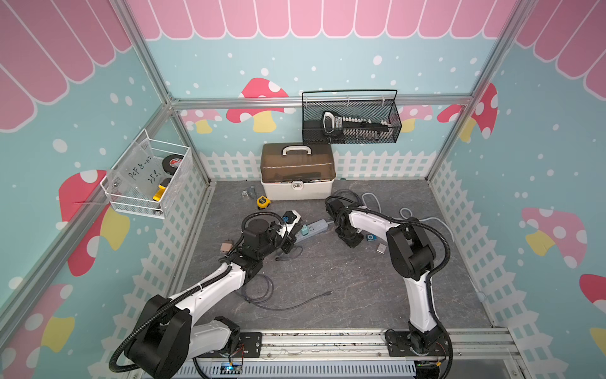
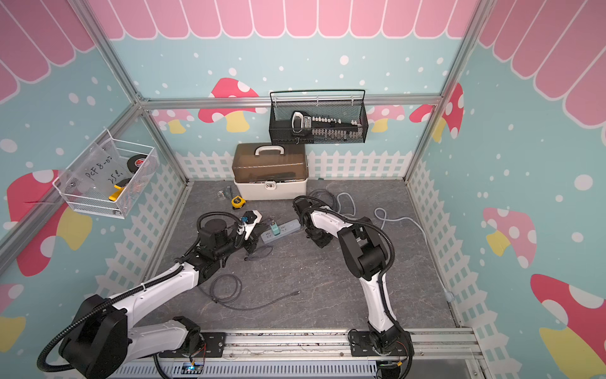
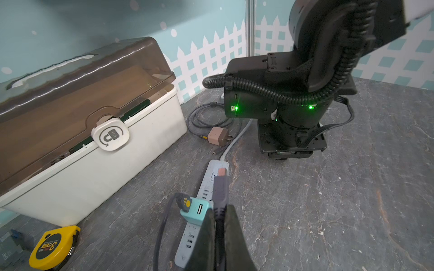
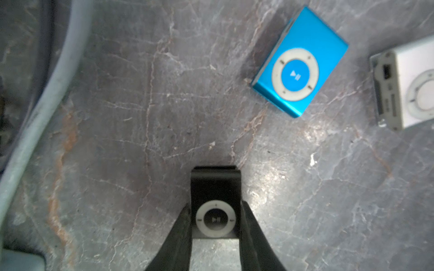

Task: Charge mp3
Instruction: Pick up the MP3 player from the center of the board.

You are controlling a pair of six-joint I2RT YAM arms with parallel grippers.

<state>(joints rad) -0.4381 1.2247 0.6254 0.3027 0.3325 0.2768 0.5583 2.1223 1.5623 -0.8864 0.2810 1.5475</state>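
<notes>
Stone-look counter (image 1: 328, 279). At three o'clock of the power strip (image 1: 318, 225), right jaws pinch the black mp3 (image 4: 216, 185) by its sides: probably light, stiff, slippery. Left jaws clamp the cable plug (image 3: 220, 192).

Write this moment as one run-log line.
left gripper: shut on cable plug | right gripper: closed on black mp3 player | blue mp3 player: untouched
</notes>
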